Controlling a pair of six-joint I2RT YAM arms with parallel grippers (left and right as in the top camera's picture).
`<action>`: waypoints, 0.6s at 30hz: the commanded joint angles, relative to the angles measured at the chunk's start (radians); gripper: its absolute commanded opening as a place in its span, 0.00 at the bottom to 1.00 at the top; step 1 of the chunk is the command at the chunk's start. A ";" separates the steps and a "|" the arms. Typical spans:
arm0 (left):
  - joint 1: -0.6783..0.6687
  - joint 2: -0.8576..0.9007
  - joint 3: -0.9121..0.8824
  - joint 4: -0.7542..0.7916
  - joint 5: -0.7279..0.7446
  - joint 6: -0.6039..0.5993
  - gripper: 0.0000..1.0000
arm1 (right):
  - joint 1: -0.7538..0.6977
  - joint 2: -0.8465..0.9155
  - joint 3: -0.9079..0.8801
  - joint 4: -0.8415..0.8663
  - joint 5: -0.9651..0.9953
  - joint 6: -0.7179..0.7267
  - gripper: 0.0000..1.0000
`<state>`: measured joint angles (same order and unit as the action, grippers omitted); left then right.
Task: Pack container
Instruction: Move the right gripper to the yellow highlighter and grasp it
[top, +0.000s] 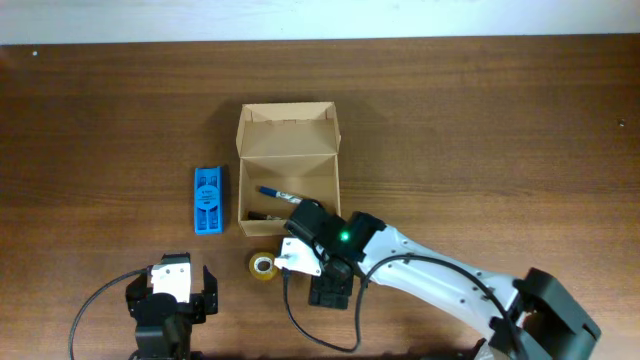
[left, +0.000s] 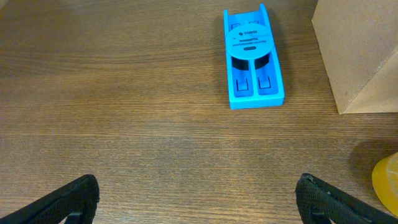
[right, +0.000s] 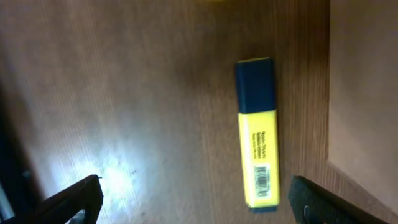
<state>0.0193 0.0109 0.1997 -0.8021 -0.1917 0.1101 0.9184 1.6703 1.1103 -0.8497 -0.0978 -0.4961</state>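
The container (top: 288, 150) is a tan cardboard box standing open mid-table, its flap lid folded back on the far side. A blue pen (top: 275, 192) and a dark marker lie inside. My right gripper (top: 298, 254) is open and empty just in front of the box, low over the table. In the right wrist view a yellow highlighter (right: 256, 134) with a dark blue cap lies flat between the open fingers (right: 199, 205), beside the box wall (right: 367, 93). The arm hides it from overhead. My left gripper (top: 171, 288) is open and empty at the front left.
A blue plastic holder (top: 208, 199) lies left of the box and shows in the left wrist view (left: 253, 56), ahead of the left fingers (left: 202, 205). A yellow tape roll (top: 263, 266) sits left of my right gripper; its edge also shows in the left wrist view (left: 387, 180).
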 joint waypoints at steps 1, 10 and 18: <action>0.003 -0.006 -0.006 0.002 -0.008 0.008 0.99 | 0.004 0.042 -0.003 0.023 0.036 0.003 0.97; 0.003 -0.006 -0.006 0.002 -0.008 0.008 1.00 | -0.014 0.096 -0.003 0.092 0.088 0.003 0.97; 0.003 -0.006 -0.006 0.002 -0.008 0.008 0.99 | -0.051 0.106 -0.004 0.111 0.084 0.002 0.95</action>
<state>0.0193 0.0109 0.1997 -0.8021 -0.1917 0.1101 0.8768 1.7657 1.1095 -0.7475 -0.0257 -0.4980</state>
